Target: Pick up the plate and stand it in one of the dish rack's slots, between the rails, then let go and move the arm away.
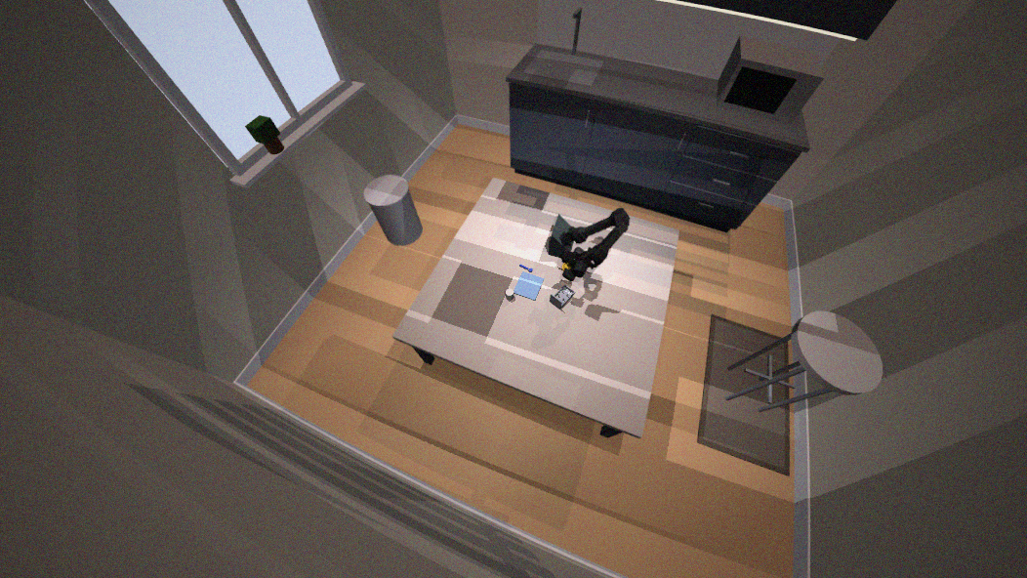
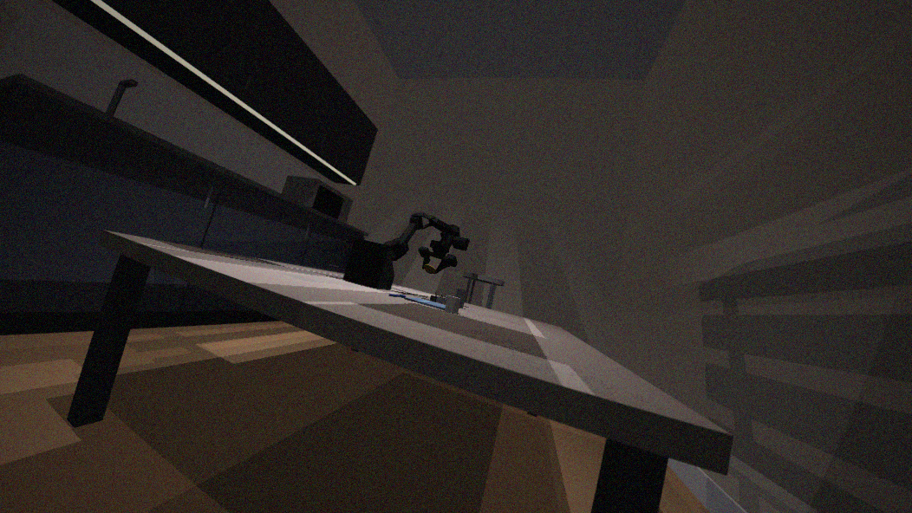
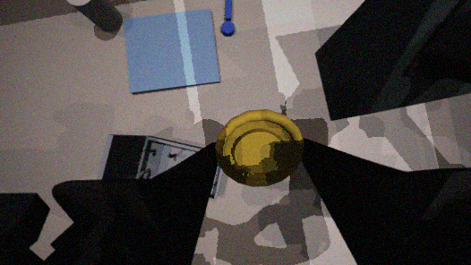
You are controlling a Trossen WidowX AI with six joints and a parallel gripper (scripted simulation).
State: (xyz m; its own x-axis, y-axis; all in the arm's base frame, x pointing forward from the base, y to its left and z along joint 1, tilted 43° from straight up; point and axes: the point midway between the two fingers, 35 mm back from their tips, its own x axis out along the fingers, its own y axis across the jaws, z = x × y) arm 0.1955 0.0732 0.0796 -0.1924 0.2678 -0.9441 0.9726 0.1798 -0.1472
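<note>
The yellow round plate (image 1: 566, 267) (image 2: 432, 268) (image 3: 255, 149) is held between the two fingers of my gripper (image 3: 257, 145), which is shut on its opposite edges. In the wrist view its ringed face is turned toward the camera. Plate and gripper hang in the air above the table, well off its top in the exterior view. The small grey dish rack (image 1: 558, 302) (image 3: 122, 158) stands on the table. In the wrist view it lies to the left of the plate, partly hidden behind a finger. The rack is hard to make out in the exterior view.
A blue square mat (image 1: 529, 285) (image 3: 167, 54) lies beside the rack. A blue spoon-like thing (image 1: 525, 268) (image 3: 227, 28) and a small cup (image 1: 510, 294) (image 2: 452, 304) (image 3: 105, 18) are near the mat. The dark arm base (image 2: 368, 262) is at the table's back side.
</note>
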